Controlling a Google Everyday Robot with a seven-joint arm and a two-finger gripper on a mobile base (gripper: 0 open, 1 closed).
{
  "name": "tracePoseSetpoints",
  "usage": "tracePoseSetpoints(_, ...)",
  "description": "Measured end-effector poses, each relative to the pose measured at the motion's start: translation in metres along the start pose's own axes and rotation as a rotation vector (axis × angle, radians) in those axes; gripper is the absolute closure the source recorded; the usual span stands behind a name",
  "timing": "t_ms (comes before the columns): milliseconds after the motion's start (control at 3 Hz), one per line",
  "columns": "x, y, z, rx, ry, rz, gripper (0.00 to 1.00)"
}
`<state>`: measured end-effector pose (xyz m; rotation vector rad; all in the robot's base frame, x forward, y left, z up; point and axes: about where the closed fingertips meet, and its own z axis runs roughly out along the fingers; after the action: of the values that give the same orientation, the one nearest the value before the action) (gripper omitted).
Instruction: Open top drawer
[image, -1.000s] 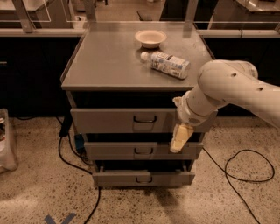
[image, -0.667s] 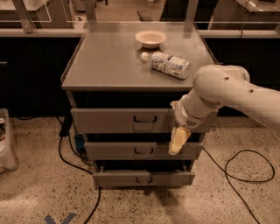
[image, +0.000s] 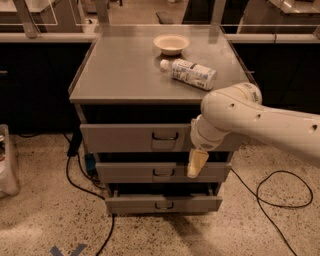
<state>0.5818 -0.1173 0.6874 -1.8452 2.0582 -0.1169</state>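
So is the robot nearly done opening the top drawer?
Not yet. Done: the gripper is down in front of the middle drawer. In hand: it seems to be lining up, hanging right of and below the top drawer's handle, not touching it. Left: get to the handle, hold it and pull; the top drawer looks barely out, if at all.

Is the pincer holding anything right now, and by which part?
Nothing appears held. The pincer hangs in front of the drawer fronts, below and to the right of the handle of the top drawer, apart from it.
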Motion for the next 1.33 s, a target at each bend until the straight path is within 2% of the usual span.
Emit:
tracePoseSetpoints(333, 0.008, -0.005, 0.013, 0.009, 0.039, 0.035, 0.0)
tracePoseSetpoints(667, 0.015, -0.007, 0.028, -0.02, 0.052, 0.071, 0.0)
tracePoseSetpoints(1000, 0.015, -0.007, 0.028, -0.02, 0.052, 0.071, 0.0)
tracePoseSetpoints(1333, 0.01, -0.024, 0.024, 0.021, 0.058, 0.044, 0.0)
